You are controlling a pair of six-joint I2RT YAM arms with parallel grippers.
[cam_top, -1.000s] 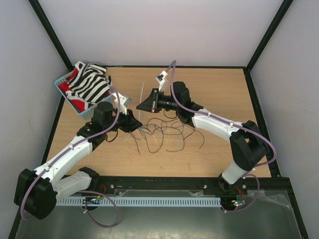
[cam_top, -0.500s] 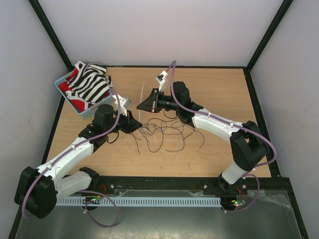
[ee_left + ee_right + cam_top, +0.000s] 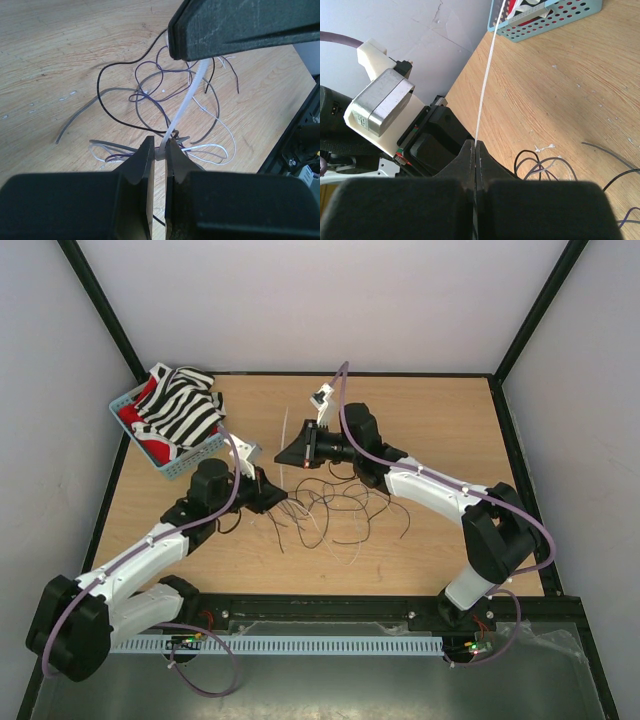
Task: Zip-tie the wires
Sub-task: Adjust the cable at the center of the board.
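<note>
Pale walls (image 3: 330, 300), wooden tabletop (image 3: 440, 420), tangled wires (image 3: 335, 502)

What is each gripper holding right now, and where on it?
Both hold the thin white plastic zip tie: left gripper pinches its low end by the wires, right gripper its strap farther up.

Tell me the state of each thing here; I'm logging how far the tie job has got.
left pincer, shut on the zip tie's lower end.
right pincer, shut on the zip tie's thin tail.
zip tie, strung between the two pincers.
wires, loose tangle on the table, a few strands gathered at the left pincer.
basket, upright, holding a striped cloth.
</note>
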